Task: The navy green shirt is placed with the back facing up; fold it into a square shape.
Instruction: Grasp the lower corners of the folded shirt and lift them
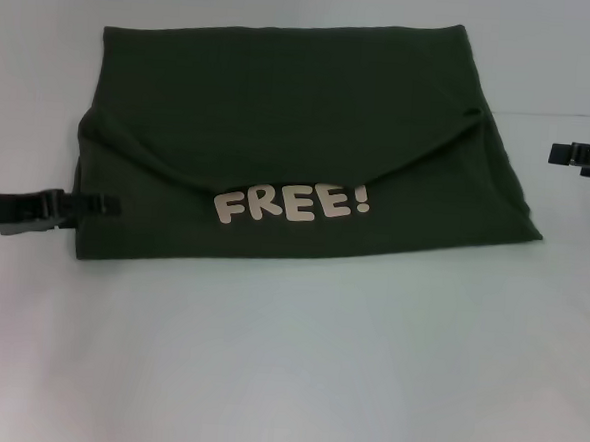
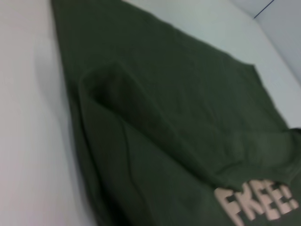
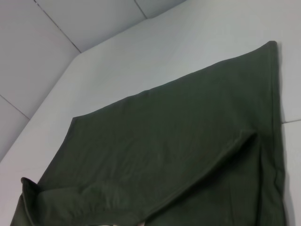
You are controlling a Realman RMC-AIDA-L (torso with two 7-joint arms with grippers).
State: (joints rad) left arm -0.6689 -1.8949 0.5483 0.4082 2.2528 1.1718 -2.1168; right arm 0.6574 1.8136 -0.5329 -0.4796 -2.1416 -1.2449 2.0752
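folded green shirt [image 1: 301, 121] fills the worktop's [image 1: 285, 381] middle and far part; bare room along the near edge and both side edges.

White table [image 1: 285, 381], pale tiled floor [image 3: 56, 42]

Both arms end in black hardware. The left claw [image 1: 101, 205] is a slim, matte black assembly of blocky linked segments with small notches. The right claw [image 1: 570, 155] is likewise black and angular, with stepped, bracket-like edges.
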